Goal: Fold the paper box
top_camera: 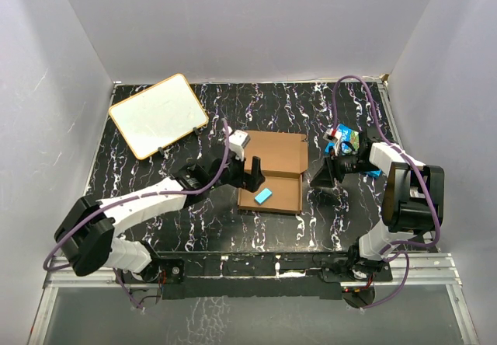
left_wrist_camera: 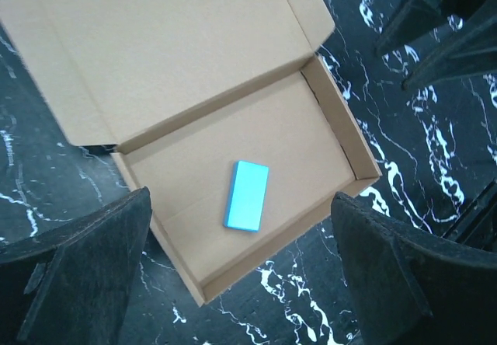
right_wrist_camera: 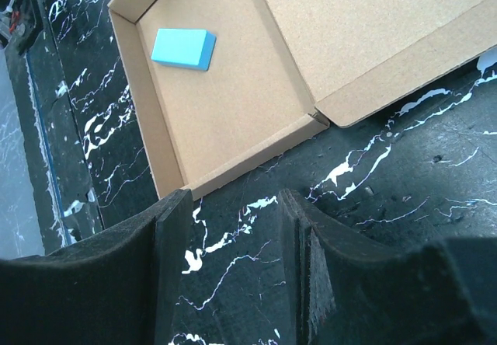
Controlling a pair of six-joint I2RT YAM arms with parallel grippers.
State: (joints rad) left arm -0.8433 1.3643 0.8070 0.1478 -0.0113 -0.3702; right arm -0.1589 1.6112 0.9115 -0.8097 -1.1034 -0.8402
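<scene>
The paper box (top_camera: 276, 170) lies at the table's middle, plain brown cardboard. Its near part stands up as a shallow tray (left_wrist_camera: 311, 139) and its lid (left_wrist_camera: 171, 42) lies open and flat behind. A small light-blue block (top_camera: 263, 196) lies in the tray and also shows in the left wrist view (left_wrist_camera: 247, 196) and the right wrist view (right_wrist_camera: 183, 48). My left gripper (top_camera: 252, 174) hovers open over the tray's left back side, holding nothing. My right gripper (top_camera: 322, 175) is open and empty, low over the table just right of the tray (right_wrist_camera: 233, 205).
A white board with an orange rim (top_camera: 158, 114) lies at the back left. A blue printed box (top_camera: 344, 137) sits by the right arm at the back right. Grey walls close in three sides of the black marbled table (top_camera: 155, 166).
</scene>
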